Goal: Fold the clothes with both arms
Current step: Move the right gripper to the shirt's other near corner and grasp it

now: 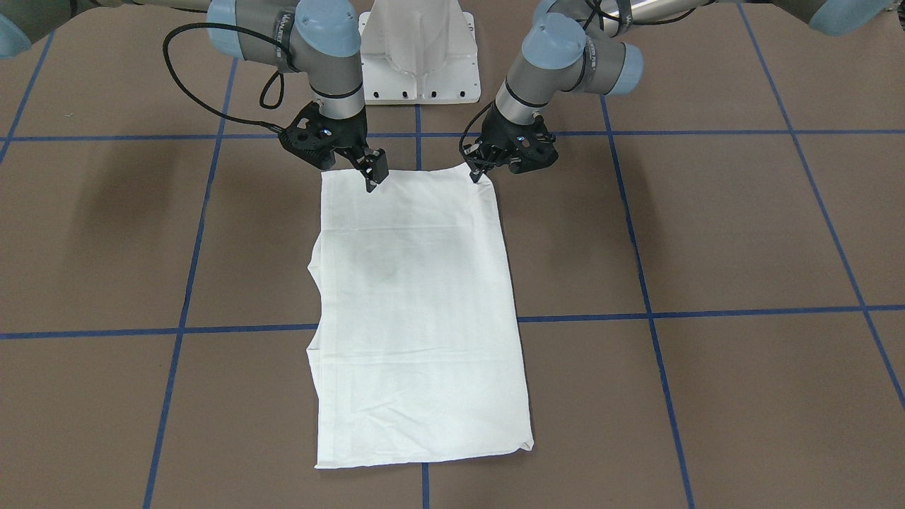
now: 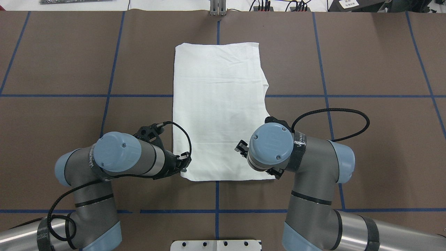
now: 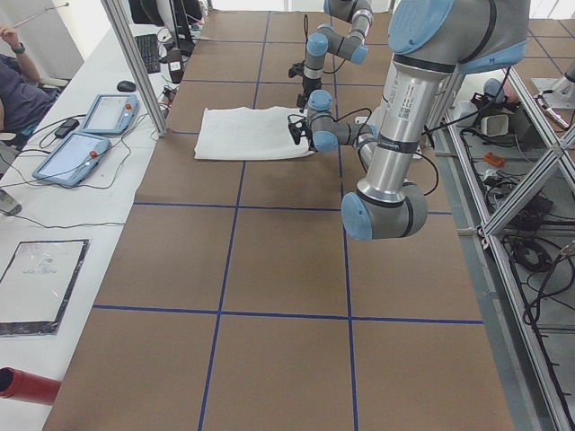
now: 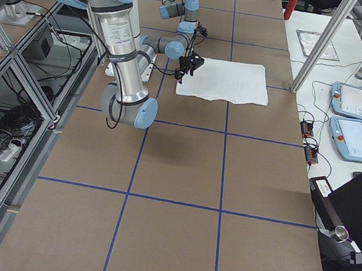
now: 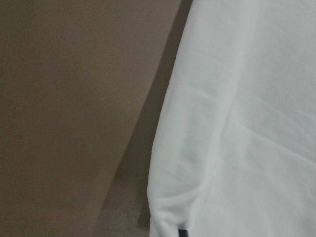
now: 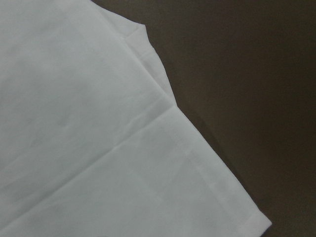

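At the near left corner of the shirt [image 1: 417, 297], the left hand [image 1: 475, 175] points down with its fingertips right at the cloth's edge. Its fingers are pinching the fabric. The left wrist view shows only that rounded corner fold against the brown surface.

Further right along the same near edge, the right hand [image 1: 372, 177] hangs over the cloth, a little in from the near right corner. Its two fingers look parted, with nothing between them. The right wrist view shows a hemmed corner with layered edges beneath.

The white shirt lies flat on the bench [image 1: 707, 233], folded into a long rectangle running from near to far. Its left long edge is straight. Its right long edge is uneven, with under-layers stepping out partway along. The far left corner is slightly turned up. A faint grey patch shows through the top layer.

Brown bench top crossed by blue tape lines [image 1: 707, 311] shows on every side of the shirt, widest to the left and right. Near the robot, between the two arms, stands a white pedestal base [image 1: 421, 71], just apart from the shirt's near edge. Beyond the far edge, a side table carries two tablets [image 3: 90, 135] and cables.
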You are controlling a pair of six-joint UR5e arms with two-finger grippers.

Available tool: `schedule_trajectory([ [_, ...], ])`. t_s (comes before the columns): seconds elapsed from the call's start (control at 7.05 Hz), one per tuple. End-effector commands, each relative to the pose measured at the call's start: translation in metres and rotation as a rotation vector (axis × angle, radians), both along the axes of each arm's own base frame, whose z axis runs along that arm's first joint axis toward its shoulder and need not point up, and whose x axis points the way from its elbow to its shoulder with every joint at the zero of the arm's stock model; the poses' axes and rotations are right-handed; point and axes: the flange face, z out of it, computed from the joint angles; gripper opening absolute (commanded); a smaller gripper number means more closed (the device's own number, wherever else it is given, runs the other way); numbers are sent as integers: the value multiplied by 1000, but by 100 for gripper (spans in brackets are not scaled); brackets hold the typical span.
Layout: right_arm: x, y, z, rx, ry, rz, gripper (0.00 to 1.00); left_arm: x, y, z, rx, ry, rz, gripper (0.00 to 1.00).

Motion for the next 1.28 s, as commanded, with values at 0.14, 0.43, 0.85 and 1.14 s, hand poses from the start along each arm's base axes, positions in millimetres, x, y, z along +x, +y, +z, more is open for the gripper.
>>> schedule_trajectory([
  [0.14, -15, 8, 16, -13, 34, -22, 100, -1, -1, 0, 2, 0, -2, 0],
  [0.43, -25, 26, 19, -12, 38, -49, 100, -1, -1, 0, 0, 1, -3, 0],
  [0.85, -31, 30, 21, -11, 44, -56, 100, -2, -3, -1, 1, 2, -6, 0],
  [1.14, -33, 29, 25, -10, 51, -58, 100, -2, -3, 0, 0, -1, -6, 0],
])
